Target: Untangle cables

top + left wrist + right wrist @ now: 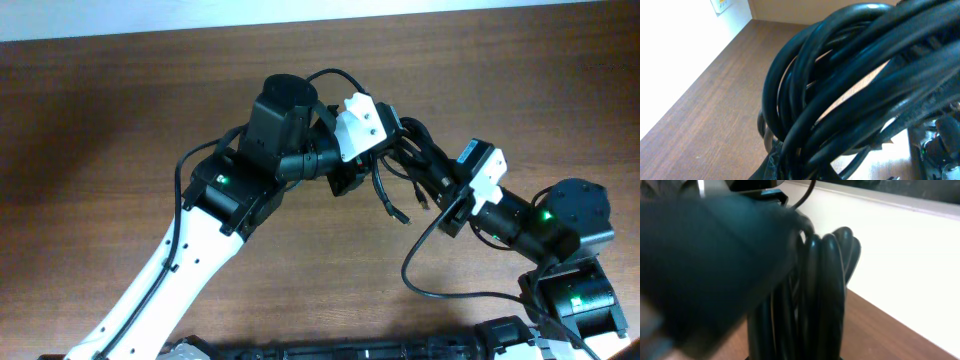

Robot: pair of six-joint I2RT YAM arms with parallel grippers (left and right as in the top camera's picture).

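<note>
Left claw [385,152]: closed on the cables [383,195].
Right claw [440,190]: closed at the bundle's right side; what it pinches is too blurred to tell.
Cables: bunched between both claws, above the bench [100,120], plug ends dangling.

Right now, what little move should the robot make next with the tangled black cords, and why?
Probably open the left gripper and draw it away: both seem shut on the bundle of thin black cables coiled between them, so the right one can hold it while the left lets go.
</note>
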